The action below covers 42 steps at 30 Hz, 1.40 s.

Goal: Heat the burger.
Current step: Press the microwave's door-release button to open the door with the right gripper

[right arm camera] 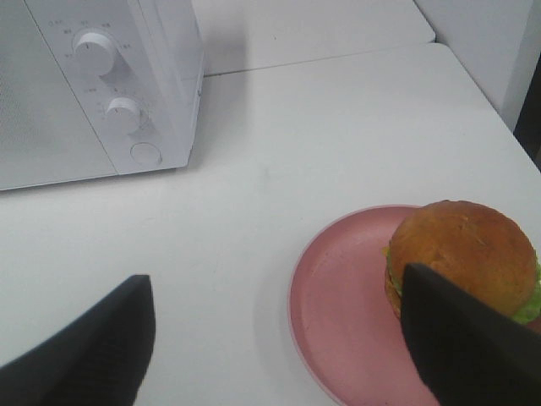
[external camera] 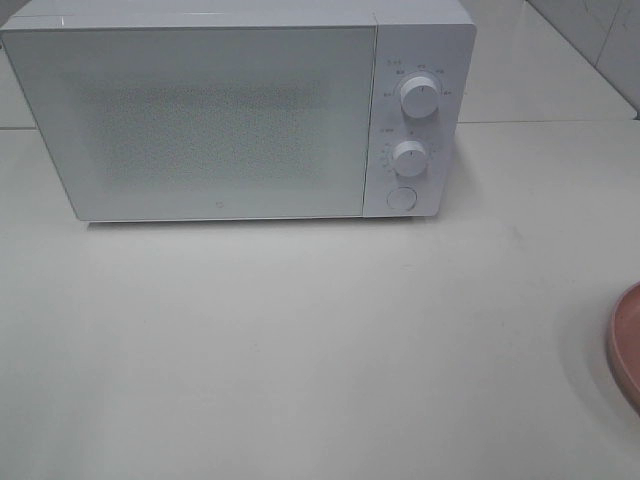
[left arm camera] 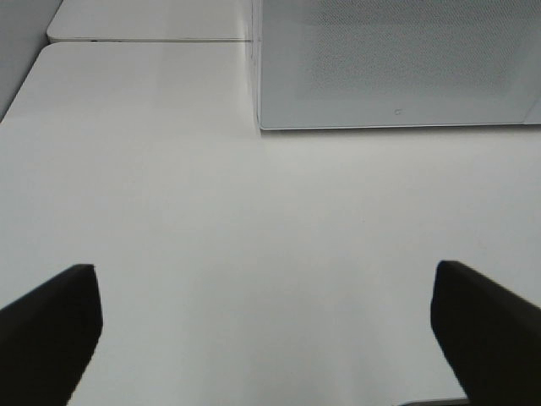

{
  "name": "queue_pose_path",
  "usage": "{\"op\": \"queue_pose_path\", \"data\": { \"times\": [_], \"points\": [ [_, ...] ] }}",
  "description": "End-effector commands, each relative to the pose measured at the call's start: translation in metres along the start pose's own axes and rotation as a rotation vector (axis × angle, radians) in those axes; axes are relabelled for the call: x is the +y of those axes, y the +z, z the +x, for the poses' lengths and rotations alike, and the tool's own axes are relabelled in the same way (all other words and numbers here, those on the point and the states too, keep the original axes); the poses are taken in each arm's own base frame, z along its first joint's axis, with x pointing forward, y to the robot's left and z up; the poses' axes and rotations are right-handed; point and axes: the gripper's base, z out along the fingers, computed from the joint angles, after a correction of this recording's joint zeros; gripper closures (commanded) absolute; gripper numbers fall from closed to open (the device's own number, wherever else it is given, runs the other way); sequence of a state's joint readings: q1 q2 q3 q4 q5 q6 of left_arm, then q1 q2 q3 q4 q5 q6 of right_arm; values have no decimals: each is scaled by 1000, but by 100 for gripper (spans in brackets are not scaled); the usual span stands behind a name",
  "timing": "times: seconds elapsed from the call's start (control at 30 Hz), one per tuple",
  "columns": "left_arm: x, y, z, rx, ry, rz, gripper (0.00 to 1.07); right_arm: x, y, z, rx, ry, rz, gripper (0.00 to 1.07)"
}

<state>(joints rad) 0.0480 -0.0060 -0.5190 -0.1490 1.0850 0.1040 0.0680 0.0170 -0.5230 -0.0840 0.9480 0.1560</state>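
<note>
Burger [right arm camera: 461, 258] sits on a pink plate [right arm camera: 338, 313], toward the plate's side away from the microwave [right arm camera: 84, 85]; brown domed bun up, upright; a frill of green lettuce [right arm camera: 528, 304] shows at its edge.

Plate lies flat on the white bench [external camera: 300, 350], well apart from the microwave and off to its right; the high view catches only a sliver of the plate's rim at the right edge of the frame, and the burger itself falls outside that view.

Right end effector [right arm camera: 275, 313] hangs over the plate's near side; its two dark fingers [right arm camera: 93, 347] stand wide apart; one is over bare bench, the other crosses the burger's near side in the wrist view; whether that finger touches the bun, cannot tell; bench and plate rim show between the fingers.

Left end effector [left arm camera: 264, 279] hangs over bare bench before the microwave's left front corner; fingers [left arm camera: 51, 330] spread wide, only bench between them.

Microwave stands at the back of the bench, white, door [external camera: 200, 115] shut, speckled window; control strip on its right side carries two knobs [external camera: 419, 97], one above the other, and a round button [external camera: 401, 198] below them.

Neither arm shows in the high view.
</note>
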Motion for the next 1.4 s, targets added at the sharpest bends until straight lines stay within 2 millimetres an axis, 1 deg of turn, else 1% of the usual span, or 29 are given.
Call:
{"op": "queue_pose_path", "data": {
  "times": [0.03, 0.1, 0.17, 0.2, 0.23, 0.37, 0.57, 0.8, 0.83, 0.9, 1.03, 1.27, 1.33, 1.37, 1.4],
  "points": [
    [0, -2, 1, -34, 1, 0, 9, 1, 3, -9, -14, -8, 8, 31],
    [0, -2, 1, -34, 1, 0, 9, 2, 11, -16, -7, -11, 5, 31],
    [0, -2, 1, -34, 1, 0, 9, 3, 13, -18, -5, -12, 4, 31],
    [0, -2, 1, -34, 1, 0, 9, 4, 19, -23, 2, -14, 4, 31],
    [0, -2, 1, -34, 1, 0, 9, 4, 19, -23, 2, -14, 4, 31],
    [0, -2, 1, -34, 1, 0, 9, 6, 32, -31, 18, -20, 2, 31],
    [0, -2, 1, -34, 1, 0, 9, 8, 46, -39, 34, -25, 0, 31],
    [0, -2, 1, -34, 1, 0, 9, 10, 58, -46, 27, -29, -6, 31],
    [0, -2, 1, -34, 1, 0, 9, 11, 62, -48, 29, -30, -7, 31],
    [0, -2, 1, -34, 1, 0, 9, 11, 64, -49, 28, -31, -8, 31],
    [0, -2, 1, -34, 1, 0, 9, 13, 75, -56, 18, -34, -14, 31],
    [0, -2, 1, -34, 1, 0, 9, 15, 88, -60, 22, -37, -18, 31],
    [0, -2, 1, -34, 1, 0, 9, 16, 95, -63, 26, -38, -20, 31],
    [0, -2, 1, -34, 1, 0, 9, 16, 95, -63, 26, -38, -20, 31],
    [0, -2, 1, -34, 1, 0, 9, 17, 100, -64, 28, -40, -21, 31]
  ]
}}
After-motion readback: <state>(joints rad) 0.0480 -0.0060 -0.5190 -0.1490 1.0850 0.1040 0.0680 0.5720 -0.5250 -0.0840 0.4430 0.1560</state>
